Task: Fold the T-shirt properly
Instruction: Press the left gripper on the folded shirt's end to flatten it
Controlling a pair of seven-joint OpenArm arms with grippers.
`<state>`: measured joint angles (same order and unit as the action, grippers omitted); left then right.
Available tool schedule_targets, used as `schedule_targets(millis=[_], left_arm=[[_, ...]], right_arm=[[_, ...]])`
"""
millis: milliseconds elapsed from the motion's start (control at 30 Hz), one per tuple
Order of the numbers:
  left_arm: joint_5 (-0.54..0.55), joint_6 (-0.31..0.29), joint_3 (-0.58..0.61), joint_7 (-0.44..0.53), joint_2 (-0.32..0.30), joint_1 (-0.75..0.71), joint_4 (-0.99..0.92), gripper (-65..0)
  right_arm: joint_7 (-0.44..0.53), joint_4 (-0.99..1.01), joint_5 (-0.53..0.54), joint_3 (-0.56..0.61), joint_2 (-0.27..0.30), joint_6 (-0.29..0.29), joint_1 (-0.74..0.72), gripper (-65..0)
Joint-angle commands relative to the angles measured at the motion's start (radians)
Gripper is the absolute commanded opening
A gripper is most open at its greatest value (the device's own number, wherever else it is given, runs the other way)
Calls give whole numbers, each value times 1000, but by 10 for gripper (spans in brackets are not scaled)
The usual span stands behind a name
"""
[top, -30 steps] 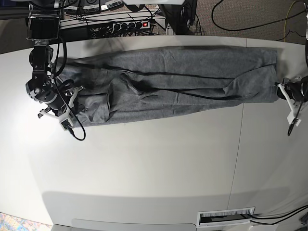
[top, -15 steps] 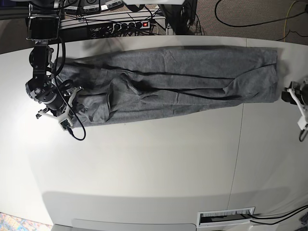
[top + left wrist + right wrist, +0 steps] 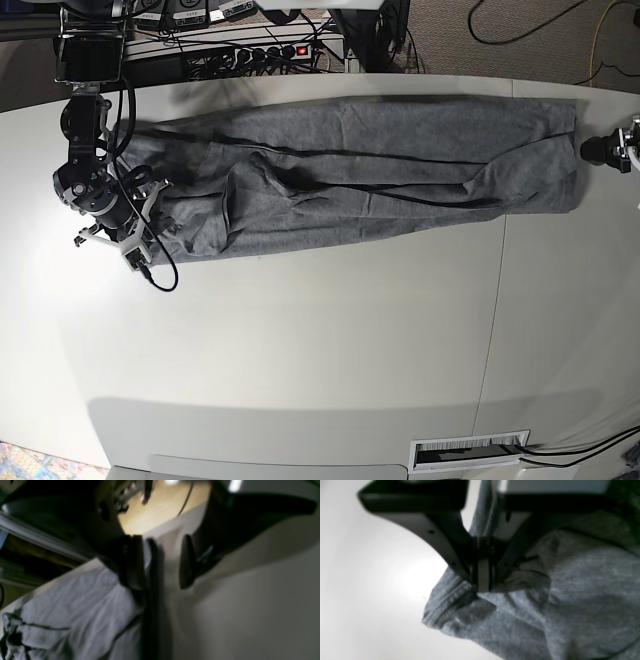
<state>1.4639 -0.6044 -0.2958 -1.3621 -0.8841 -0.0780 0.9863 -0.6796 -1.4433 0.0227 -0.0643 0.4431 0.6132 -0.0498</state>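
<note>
The creased, plain heather-grey cotton T-shirt [image 3: 370, 170] lies stretched in a long band across the far part of the pale grey table [image 3: 320, 350]; my right gripper [image 3: 483, 580] is clamped on a stitched hem at one end, while my left gripper [image 3: 166, 562] hangs with its jaws apart, holding nothing, just beside the other end. I judge the lengthwise fold done, so next my left gripper must take its end. No writing is readable anywhere.

A pale surface [image 3: 320, 340] fills most of the base view. At twelve o'clock beyond it lies a power strip [image 3: 262, 52] with a red switch, among cables [image 3: 520, 40].
</note>
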Motion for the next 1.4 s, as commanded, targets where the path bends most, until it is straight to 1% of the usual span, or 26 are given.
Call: schedule_targets(millis=[0,100,200,333,433,567,833,1067,1133,1233,1367], left_arm=[[20,-18,-10,1,-33,9,3,-374],[20,-26,-9,0,-27,9,-4,-372],[20,-51,-8,5,-19,17,-3,-372],[20,-48,-8,10,-2,29,-3,-372],[20,-47,-8,19,-3,40,-3,-373],[20,-13,-8,2,-3,69,-3,-373],[20,5,-9,-7,-8,79,-3,-373],[20,6,-9,-7,-62,78,-3,-373],[20,34,-9,-7,-71,79,-3,-373],[20,38,-9,-7,-64,78,-3,-373],[20,47,-8,-7,-34,78,-2,-373]], right_arm=[[21,-14,3,-7,17,-8,-19,-650],[21,-14,7,-7,17,-8,-20,-650],[21,-14,7,-7,16,-8,-19,-650],[19,-14,7,-7,17,-8,-19,-650],[18,-14,6,-7,16,-8,-19,-650],[19,-14,6,-7,16,-8,-19,-650],[18,-14,6,-7,16,-8,-19,-650],[17,-14,7,-7,16,-8,-19,-650],[17,-14,7,-7,16,-8,-19,-650],[17,-14,6,-7,16,-8,-19,-650],[14,-14,6,-7,16,-8,-19,-650]])
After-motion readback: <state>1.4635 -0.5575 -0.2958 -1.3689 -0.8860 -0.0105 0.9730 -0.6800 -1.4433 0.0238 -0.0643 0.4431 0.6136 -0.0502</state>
